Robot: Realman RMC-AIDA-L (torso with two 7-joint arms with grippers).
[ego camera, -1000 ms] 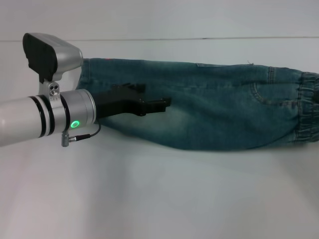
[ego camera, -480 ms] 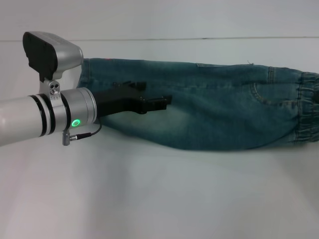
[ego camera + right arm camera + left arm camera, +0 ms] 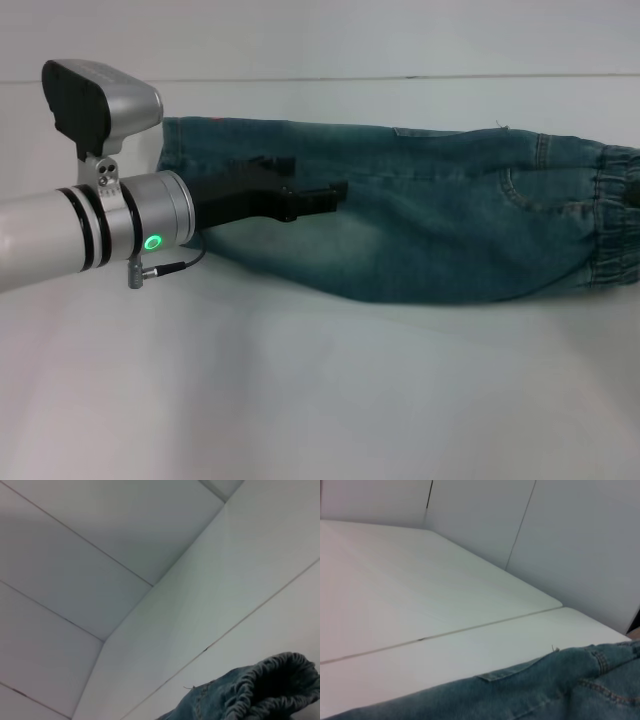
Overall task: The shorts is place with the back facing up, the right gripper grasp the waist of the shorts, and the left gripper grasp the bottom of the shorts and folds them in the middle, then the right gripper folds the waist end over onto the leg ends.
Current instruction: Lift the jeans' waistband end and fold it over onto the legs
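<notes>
The blue denim shorts [image 3: 430, 215] lie folded lengthwise across the white table, leg ends at the left and the elastic waist [image 3: 615, 215] at the right edge of the head view. My left gripper [image 3: 315, 185] hovers over the leg half, its black fingers apart and holding nothing. The left wrist view shows the denim [image 3: 545, 690] just below the camera. In the right wrist view the gathered waist [image 3: 272, 685] is bunched close to the camera. A dark sliver at the waist, at the picture's right edge, is my right gripper [image 3: 635, 190].
White table [image 3: 300, 390] all around the shorts, with a seam line [image 3: 400, 77] running along the back. White wall panels [image 3: 570, 540] stand behind the table.
My left arm has drifted slightly up and to the right over the shorts. The shorts have not moved.
</notes>
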